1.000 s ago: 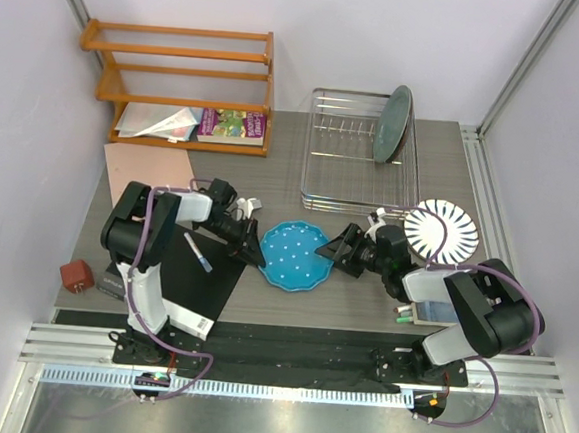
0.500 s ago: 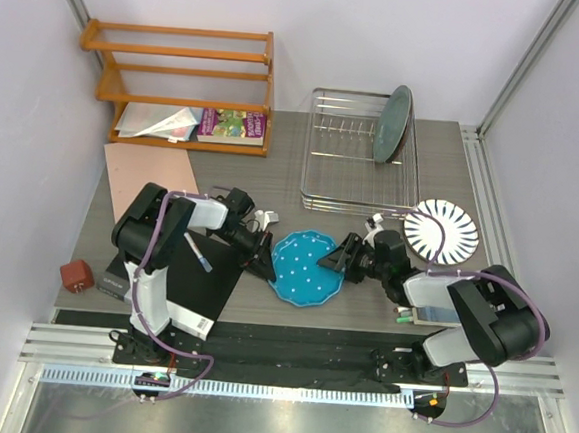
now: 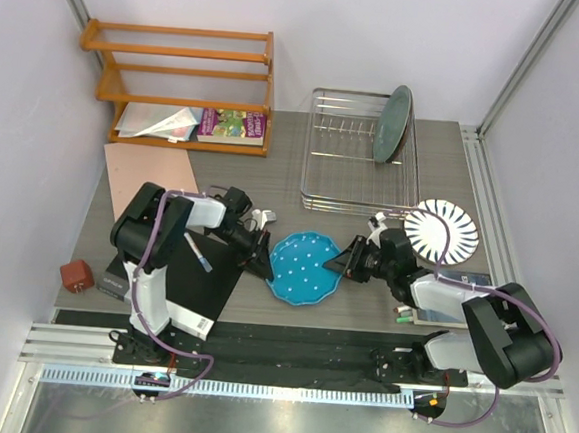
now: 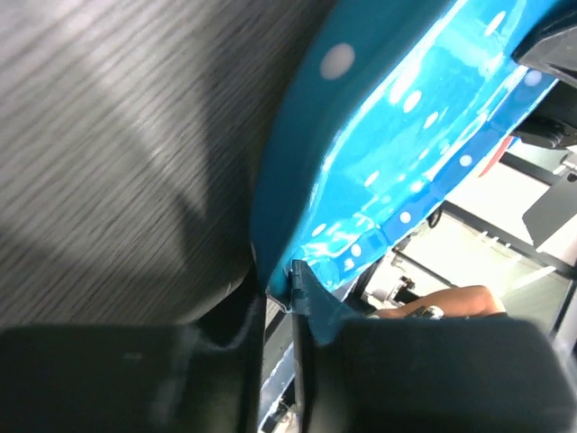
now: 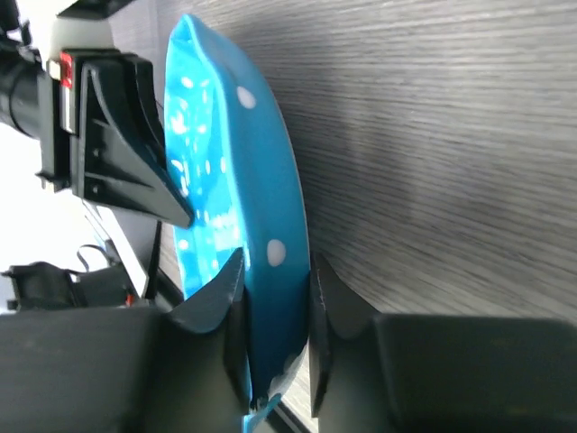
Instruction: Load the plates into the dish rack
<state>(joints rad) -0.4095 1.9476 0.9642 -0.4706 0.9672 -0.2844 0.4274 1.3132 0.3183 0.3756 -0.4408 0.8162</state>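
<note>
Grey wood-grain tabletop [image 3: 282, 181] spreads beneath one glossy blue dotted plate [image 3: 305, 268], which sits between two pincers. The right gripper [image 3: 343, 264] clamps its right rim with a finger on each face. The left gripper [image 3: 264, 265] is closed on the opposite rim. Three round plates show in all: this one, a striped plate [image 3: 441, 230] lying flat near the right arm, and a grey-green one standing on edge in the thin-wire dish rack [image 3: 345, 151].
</note>
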